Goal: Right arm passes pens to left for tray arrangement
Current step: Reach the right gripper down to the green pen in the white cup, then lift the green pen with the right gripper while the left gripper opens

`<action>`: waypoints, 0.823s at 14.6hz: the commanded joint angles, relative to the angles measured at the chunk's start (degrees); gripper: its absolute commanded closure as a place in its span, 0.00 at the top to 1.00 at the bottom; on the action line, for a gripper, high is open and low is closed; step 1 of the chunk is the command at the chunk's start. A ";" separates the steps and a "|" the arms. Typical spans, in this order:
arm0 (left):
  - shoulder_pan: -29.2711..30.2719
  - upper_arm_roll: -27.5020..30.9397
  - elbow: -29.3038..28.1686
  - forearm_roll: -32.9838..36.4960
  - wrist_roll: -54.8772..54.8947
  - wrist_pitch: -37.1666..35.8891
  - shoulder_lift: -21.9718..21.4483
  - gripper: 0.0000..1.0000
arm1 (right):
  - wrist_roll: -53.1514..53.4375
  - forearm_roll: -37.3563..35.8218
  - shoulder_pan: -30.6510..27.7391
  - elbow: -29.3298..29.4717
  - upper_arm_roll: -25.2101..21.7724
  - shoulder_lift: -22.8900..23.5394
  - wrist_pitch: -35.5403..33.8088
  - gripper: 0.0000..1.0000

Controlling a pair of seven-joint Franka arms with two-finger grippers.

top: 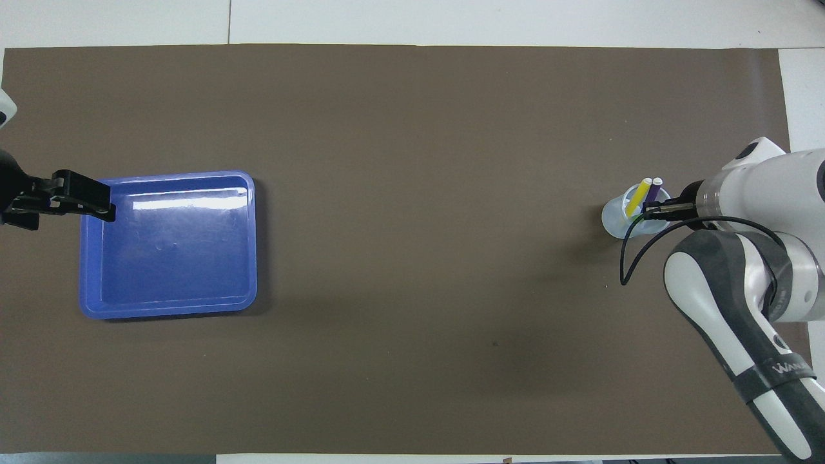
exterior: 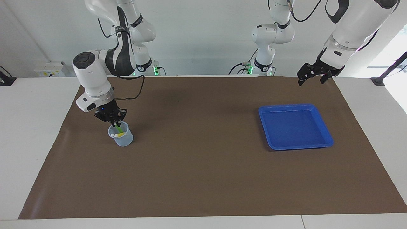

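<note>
- Your right gripper [exterior: 115, 122] sits at the rim of the translucent cup [exterior: 122, 137], fingers pinched together, apparently on the green pen's [exterior: 119, 129] cap.
- The yellow pen [top: 637, 196] and purple pen [top: 655, 188] lean inside that cup.
- Your left gripper [exterior: 311, 73] waits spread wide, holding nothing, over the mat's [exterior: 197, 159] edge near the blue tray [exterior: 318, 112].

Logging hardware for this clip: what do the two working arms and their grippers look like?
Both are big white arms with silver wrist rings and black two-finger grippers. The right arm has a dark grey section, a black round cap and a black cable looping into its wrist above the right gripper. The left arm carries a black-rimmed oval panel; left gripper.
</note>
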 commanded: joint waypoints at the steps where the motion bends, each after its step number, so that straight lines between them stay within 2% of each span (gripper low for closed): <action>1: 0.63 -0.38 -0.64 0.64 0.21 -0.67 -0.92 1.00 | -1.85 0.73 -0.63 1.25 -0.34 -1.79 -2.50 0.00; 5: 0.55 -0.38 -0.81 0.64 0.29 -2.42 -1.27 1.00 | -1.50 0.73 -0.55 5.64 -0.35 -6.18 -9.79 0.00; 8: 0.81 -0.21 -1.16 0.64 0.21 -2.42 -2.49 1.00 | -0.80 0.82 -0.55 11.95 0.27 -7.24 -17.69 0.00; 10: 1.51 -0.29 -1.34 0.55 0.03 -2.34 -2.59 1.00 | 3.57 1.08 -0.28 13.82 1.14 -6.72 -18.77 0.00; 12: 1.69 -0.29 -1.51 -0.06 -0.67 -2.16 -2.59 1.00 | 11.46 6.68 -0.28 14.00 3.77 -6.63 -18.16 0.00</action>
